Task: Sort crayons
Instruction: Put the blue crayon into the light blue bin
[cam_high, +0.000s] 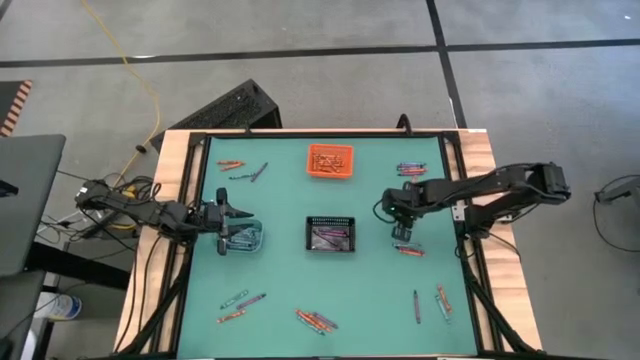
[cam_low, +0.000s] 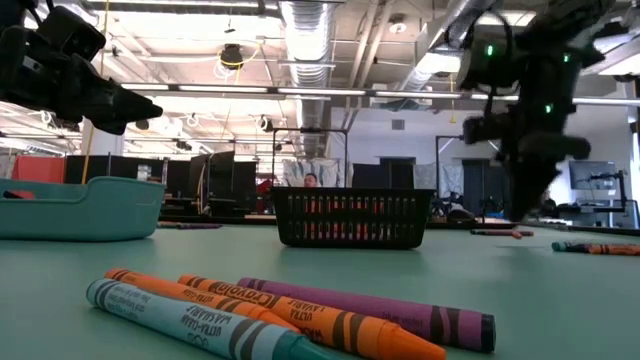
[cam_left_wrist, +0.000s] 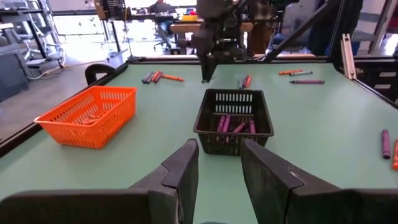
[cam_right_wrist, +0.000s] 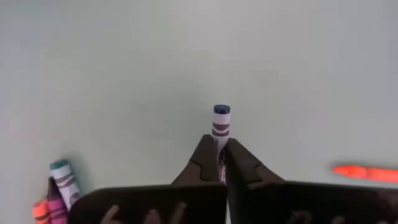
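Right gripper down at table's 3 o'clock, pinching a blue crayon by its middle, probably so it lifts level. Left gripper parked spread above teal bin, 9 o'clock.

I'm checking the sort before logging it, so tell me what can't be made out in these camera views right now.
- The crayon in the right gripper: the closed fingers hide most of it in the right wrist view.
- Teal bin contents: the left gripper overlaps it in the high view; its wall hides them in the low view.
- Orange bin contents: too small in the high view.
- Black bin contents: mesh obscures them in the low view.
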